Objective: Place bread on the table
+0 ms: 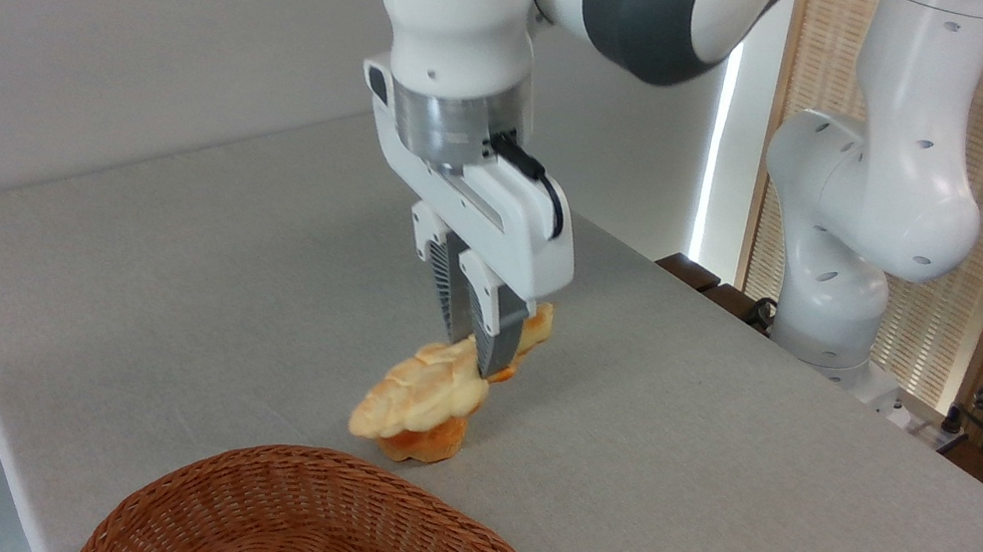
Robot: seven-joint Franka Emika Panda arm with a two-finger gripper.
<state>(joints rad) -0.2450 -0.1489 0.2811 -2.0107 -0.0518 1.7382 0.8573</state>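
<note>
Item: bread (421, 390), one long leaf-shaped loaf, pale golden yellow, with a scored, braided top and pointed ends. It sits tilted, its lower left tip pointing down toward the basket and its upper right end rising behind my fingers (495, 342). The part that shows past my fingers on the right is a slightly deeper gold. Condition: whole, no breaks that I can see. Under its lower half lies a darker orange-brown lump (427, 442), knobbly at the edge, which rests on the desk (167, 280); whether this is a separate small bun or the underside of the loaf I cannot tell for sure, though its colour differs clearly. Position: the bread is just above the light grey desk, near the middle of the front half, with its low end resting on or touching the orange lump. I cannot tell whether the loaf itself touches the cloth. Grip: my gripper (471, 333) comes down from above, and its two ribbed grey fingers are drawn close together, pinching the loaf about two thirds of the way along toward its upper right end. The loaf runs across between them, most of it sticking out to the lower left. Nearby: a brown wicker basket (333, 542) at the front edge of the desk, near the loaf's low tip but apart from it.
</note>
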